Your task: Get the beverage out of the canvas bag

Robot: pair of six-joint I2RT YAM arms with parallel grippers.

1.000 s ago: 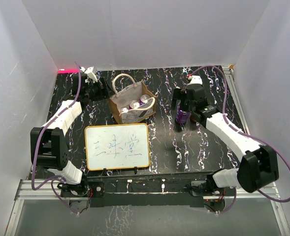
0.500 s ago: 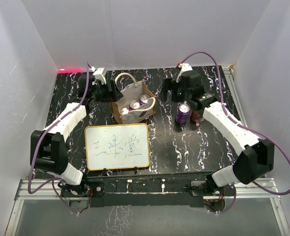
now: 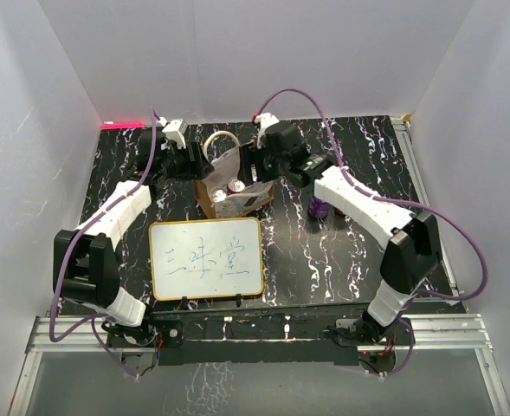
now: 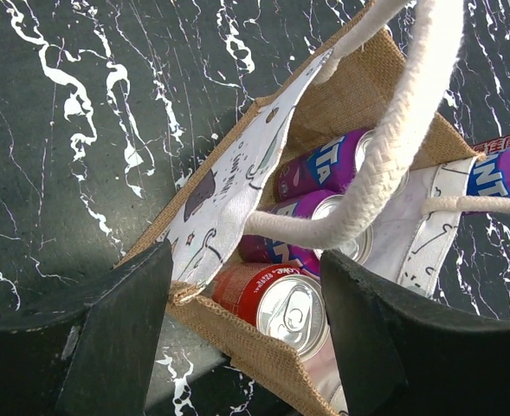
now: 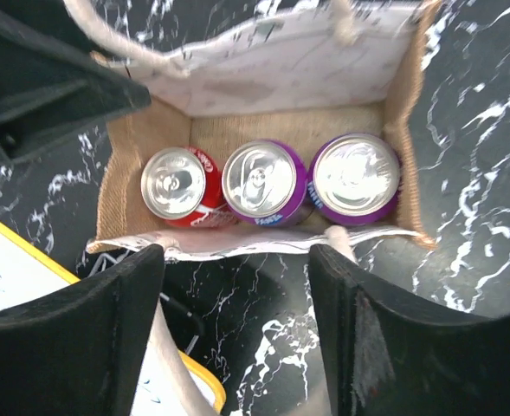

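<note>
The beige canvas bag [image 3: 222, 201] stands upright behind the whiteboard, its mouth open. In the right wrist view the canvas bag [image 5: 263, 130] holds three upright beverages in a row: a red can [image 5: 175, 182] and two purple cans [image 5: 259, 180] [image 5: 354, 173]. My left gripper [image 3: 199, 163] is at the bag's left end. It is open, and its jaws [image 4: 248, 270] straddle the burlap corner [image 4: 237, 347] and the red can [image 4: 276, 303]. My right gripper [image 3: 253, 165] hovers open just above the bag's near wall [image 5: 235, 264], holding nothing. Another purple can [image 3: 321, 209] stands on the table to the right, partly behind my right arm.
A yellow-framed whiteboard [image 3: 206, 258] with blue writing lies in front of the bag; its corner [image 5: 3, 260] shows beside my right fingers. The bag's cream rope handles [image 4: 384, 165] arch over its mouth. White walls enclose the black marbled table [image 3: 341, 260].
My right arm left the purple can standing on the table and swung left over the bag, its jaws narrowing. My left gripper moved in to the bag's left end.
</note>
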